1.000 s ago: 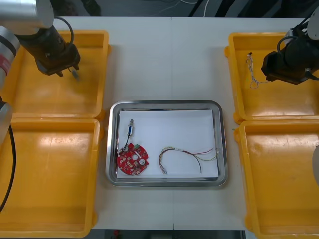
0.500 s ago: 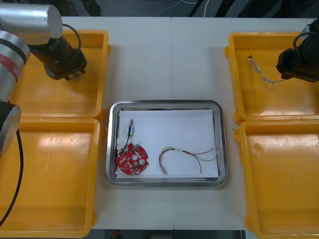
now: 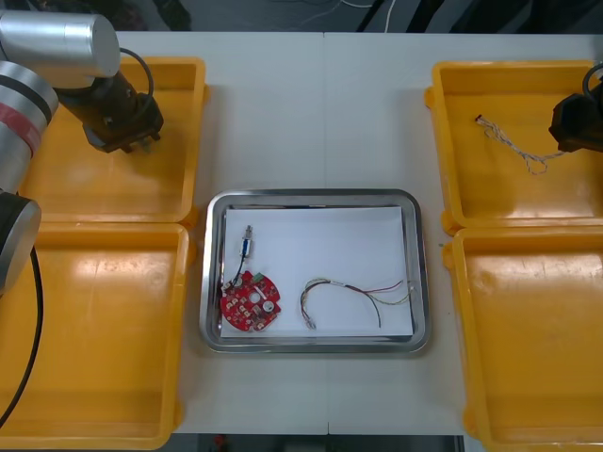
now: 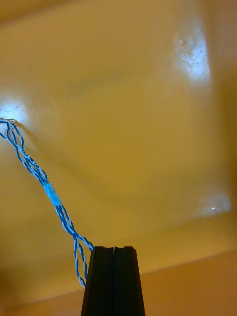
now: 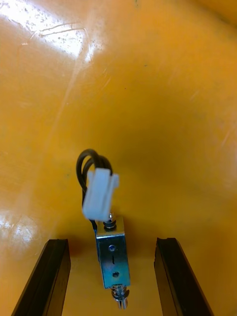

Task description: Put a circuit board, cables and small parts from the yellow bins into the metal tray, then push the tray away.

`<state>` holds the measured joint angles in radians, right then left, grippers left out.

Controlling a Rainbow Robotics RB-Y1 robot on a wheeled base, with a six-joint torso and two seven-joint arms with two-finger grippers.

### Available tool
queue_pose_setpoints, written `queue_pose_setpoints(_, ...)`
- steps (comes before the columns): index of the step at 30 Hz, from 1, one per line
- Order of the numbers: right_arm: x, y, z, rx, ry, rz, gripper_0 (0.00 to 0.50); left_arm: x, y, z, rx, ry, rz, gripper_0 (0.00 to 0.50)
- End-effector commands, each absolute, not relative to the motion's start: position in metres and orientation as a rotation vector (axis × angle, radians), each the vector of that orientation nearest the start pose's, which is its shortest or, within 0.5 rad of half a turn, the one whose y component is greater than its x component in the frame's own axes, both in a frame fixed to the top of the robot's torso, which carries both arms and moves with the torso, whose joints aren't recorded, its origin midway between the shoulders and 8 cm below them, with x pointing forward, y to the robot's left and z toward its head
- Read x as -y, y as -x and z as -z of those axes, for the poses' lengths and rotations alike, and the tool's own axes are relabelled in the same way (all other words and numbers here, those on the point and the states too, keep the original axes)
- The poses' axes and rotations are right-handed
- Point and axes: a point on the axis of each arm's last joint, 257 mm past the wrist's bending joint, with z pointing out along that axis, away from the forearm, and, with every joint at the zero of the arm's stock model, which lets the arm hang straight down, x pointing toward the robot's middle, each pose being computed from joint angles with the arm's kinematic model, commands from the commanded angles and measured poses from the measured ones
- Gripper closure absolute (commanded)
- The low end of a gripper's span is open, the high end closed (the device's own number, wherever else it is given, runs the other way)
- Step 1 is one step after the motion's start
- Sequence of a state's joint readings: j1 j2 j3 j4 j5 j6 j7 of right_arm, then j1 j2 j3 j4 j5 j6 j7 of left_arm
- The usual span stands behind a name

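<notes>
Your right gripper (image 4: 114, 248) is pinched tight on the twisted blue and white cable (image 4: 52, 193), which trails over the far right yellow bin (image 3: 490, 188). Your left gripper (image 5: 113, 240) stands wide astride a small metal part (image 5: 112, 256) in the far left yellow bin (image 3: 57, 179). You look mid-pick. Next, close the left, lift, and carry both to the metal tray (image 3: 209, 282), clear of the circuit board (image 3: 251, 301).

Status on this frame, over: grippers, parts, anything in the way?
Left gripper open, straddling small metal part in far left yellow bin. Right gripper shut on twisted blue and white cable, over far right yellow bin. Nothing between bins and metal tray.
</notes>
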<state>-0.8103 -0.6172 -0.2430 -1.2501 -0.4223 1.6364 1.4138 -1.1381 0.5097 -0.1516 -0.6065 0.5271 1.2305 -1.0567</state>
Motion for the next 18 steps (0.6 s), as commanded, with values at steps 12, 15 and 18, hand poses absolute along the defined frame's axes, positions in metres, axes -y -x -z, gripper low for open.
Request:
queue_pose_setpoints(12, 0.449, -0.561, 0.122, -2.514, -0.314, 0.050, 0.499, -0.295, -0.655, 0.180, -2.544, 0.479, 0.077, 0.000)
queue_pose_setpoints(15, 0.448, -0.561, 0.121, -2.514, -0.309, 0.046, 0.243, -0.295, -0.655, 0.181, -2.546, 0.470, 0.064, 0.000)
queue_pose_setpoints(18, 0.447, -0.561, 0.122, -2.516, -0.304, 0.044, 0.046, -0.296, -0.654, 0.184, -2.550, 0.464, 0.054, 0.000)
